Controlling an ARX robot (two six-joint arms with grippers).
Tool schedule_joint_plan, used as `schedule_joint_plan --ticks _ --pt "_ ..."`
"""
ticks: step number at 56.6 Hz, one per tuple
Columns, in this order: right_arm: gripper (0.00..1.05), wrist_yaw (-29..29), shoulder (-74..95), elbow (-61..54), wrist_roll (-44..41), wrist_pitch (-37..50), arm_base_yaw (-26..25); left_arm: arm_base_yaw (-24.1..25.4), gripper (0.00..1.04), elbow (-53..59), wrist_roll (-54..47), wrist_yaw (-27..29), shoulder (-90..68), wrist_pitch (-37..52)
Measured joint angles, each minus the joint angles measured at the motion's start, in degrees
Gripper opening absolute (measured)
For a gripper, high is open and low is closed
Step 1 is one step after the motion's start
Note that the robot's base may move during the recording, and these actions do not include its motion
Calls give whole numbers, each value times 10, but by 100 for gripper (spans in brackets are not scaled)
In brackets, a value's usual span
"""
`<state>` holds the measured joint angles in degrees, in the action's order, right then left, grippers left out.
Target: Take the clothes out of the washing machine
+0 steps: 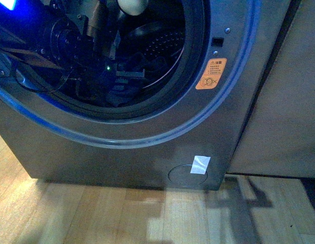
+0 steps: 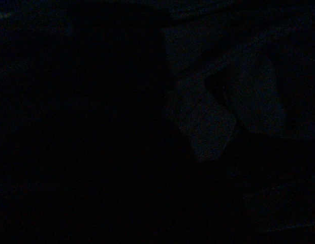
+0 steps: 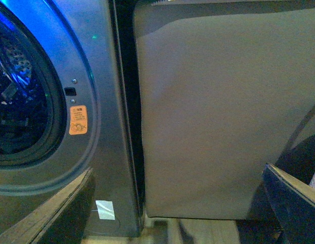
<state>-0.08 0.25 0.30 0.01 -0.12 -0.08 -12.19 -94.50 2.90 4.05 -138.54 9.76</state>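
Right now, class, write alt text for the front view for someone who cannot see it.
A dark grey washing machine fills the frame, its porthole open, with a black robot arm reaching into the steel drum, where dark clothes lie. An orange sticker sits right of the porthole, a white tape patch low on the front, wooden floor below.

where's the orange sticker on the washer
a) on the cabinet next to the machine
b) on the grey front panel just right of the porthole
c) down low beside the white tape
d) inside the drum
b: in the front view the orange sticker sits on the washing machine front panel, just right of the black porthole rim and well above the white tape patch.
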Motion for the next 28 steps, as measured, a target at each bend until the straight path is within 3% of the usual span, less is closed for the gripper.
schedule_joint_plan --ticks 28 --pt "97 0 0 0 0 0 0 2 6 239 -14 -97 219 96"
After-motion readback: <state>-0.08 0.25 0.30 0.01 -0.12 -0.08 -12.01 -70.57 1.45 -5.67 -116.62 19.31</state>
